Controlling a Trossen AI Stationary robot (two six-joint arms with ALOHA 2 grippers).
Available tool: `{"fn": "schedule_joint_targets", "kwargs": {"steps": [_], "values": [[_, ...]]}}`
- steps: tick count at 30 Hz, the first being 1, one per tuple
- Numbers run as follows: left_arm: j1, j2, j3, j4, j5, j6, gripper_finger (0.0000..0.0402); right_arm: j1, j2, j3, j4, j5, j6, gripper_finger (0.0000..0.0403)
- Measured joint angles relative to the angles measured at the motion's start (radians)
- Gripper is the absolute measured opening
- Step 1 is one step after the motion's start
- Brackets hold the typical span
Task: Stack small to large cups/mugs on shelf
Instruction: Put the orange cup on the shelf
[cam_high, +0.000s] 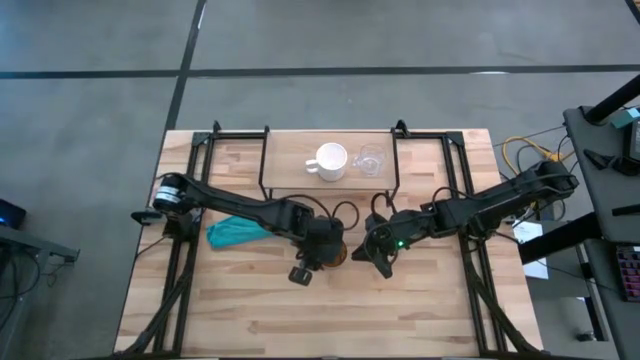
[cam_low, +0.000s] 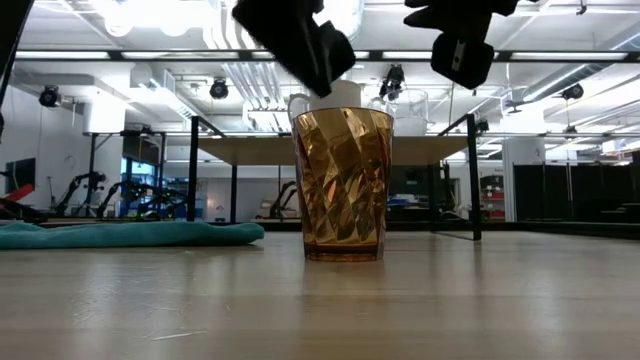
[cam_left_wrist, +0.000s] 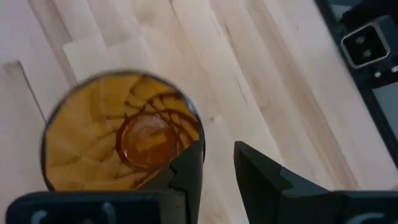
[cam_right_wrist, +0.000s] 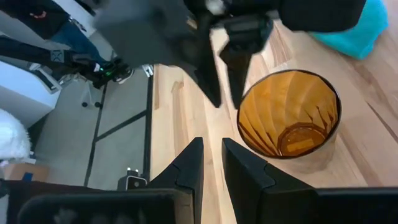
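Observation:
The amber-brown textured cup (cam_low: 343, 185) stands upright on its base on the tabletop, near the table's middle (cam_high: 338, 256). My left gripper (cam_left_wrist: 219, 149) hovers just above the cup's rim, open by a narrow gap and touching nothing; one finger shows over the rim's edge. My right gripper (cam_right_wrist: 211, 146) hangs to the cup's right, above the table, its fingers a small gap apart. The white handled mug (cam_high: 330, 161) and the small clear glass cup (cam_high: 370, 160) stand side by side on the shelf's wooden board (cam_high: 290, 150).
A crumpled teal cloth (cam_high: 235, 232) lies on the table left of the amber cup, under the left arm. The shelf's black legs (cam_high: 263, 175) stand at the table's far side. Bare wood stretches along the near edge (cam_high: 330, 320).

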Motion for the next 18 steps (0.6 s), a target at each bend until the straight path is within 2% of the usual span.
{"fn": "schedule_joint_targets", "kwargs": {"steps": [18], "values": [[0.002,0.027,-0.029,0.023,-0.021,-0.006,0.0077,0.041,-0.176,0.0,-0.03,0.002,-0.071,0.0054]]}}
